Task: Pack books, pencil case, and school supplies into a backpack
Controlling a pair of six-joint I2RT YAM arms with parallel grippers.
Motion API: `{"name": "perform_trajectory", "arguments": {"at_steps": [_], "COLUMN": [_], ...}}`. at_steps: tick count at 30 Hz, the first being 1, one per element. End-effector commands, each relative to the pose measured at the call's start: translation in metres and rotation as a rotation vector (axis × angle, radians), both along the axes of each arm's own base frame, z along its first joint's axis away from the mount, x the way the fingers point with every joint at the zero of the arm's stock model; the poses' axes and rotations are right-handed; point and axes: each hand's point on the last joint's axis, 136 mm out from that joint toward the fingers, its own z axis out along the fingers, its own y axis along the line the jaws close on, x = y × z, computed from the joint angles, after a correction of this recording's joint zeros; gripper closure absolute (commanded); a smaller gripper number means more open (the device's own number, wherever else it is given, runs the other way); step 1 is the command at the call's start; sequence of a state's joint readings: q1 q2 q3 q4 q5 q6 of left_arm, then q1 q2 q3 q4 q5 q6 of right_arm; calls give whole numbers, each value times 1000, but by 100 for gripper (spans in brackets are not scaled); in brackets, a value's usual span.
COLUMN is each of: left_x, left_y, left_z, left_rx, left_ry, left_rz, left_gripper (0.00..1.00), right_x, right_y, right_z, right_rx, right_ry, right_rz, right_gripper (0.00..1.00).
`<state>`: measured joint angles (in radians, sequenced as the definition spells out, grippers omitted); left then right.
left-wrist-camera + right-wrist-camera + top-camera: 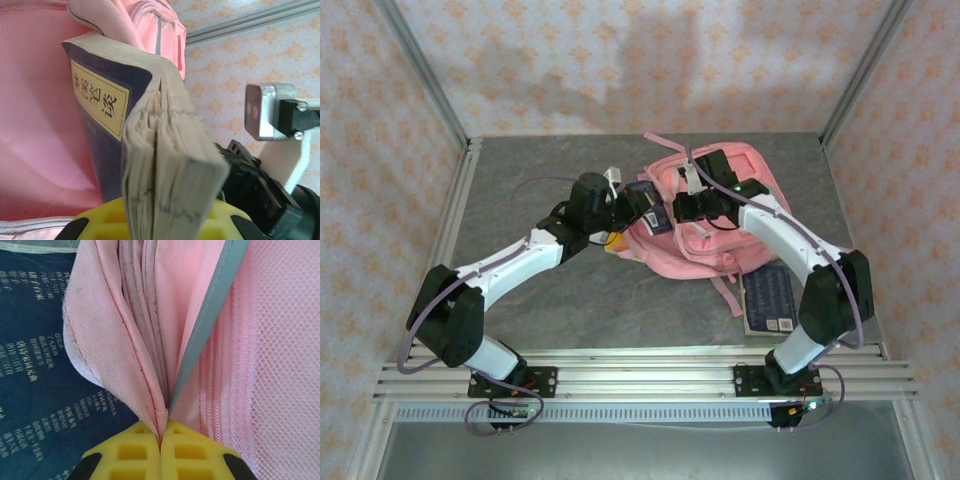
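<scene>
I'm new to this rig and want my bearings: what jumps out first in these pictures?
A pink backpack lies centre-right on the table. The left pincer grips a navy book with a yellow label at the backpack's edge, while the right pincer pinches a fold of its pink fabric. A second navy book lies flat near the table's front right corner.

The backpack [115, 340] is matt pink woven cloth with an open mesh panel, the book [150, 150] rough-edged paper under a smooth navy cover.
</scene>
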<state>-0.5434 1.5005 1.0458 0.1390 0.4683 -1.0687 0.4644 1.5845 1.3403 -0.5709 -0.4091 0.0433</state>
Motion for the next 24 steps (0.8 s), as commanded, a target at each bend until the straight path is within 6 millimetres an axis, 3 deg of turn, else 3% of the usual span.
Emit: {"name": "perform_trajectory", "arguments": {"at_steps": [1, 10, 18, 24], "left_x": [-5, 0, 12, 31], "left_y": [-12, 26, 13, -7], "left_z": [91, 53, 52, 47], "left_rx": [-140, 17, -48, -132], "left_ry": [-267, -194, -186, -168], "left_rz": [-67, 31, 12, -3], "left_gripper": [100, 100, 100, 100], "right_x": [-13, -11, -9, -5], "right_y": [-10, -36, -48, -43], "right_z": [31, 91, 145, 153], "right_rx": [7, 136, 334, 420], "right_ry": [-59, -106, -135, -109], "right_rz": [-38, -87, -100, -83], "right_gripper": [100, 100, 100, 100]}}
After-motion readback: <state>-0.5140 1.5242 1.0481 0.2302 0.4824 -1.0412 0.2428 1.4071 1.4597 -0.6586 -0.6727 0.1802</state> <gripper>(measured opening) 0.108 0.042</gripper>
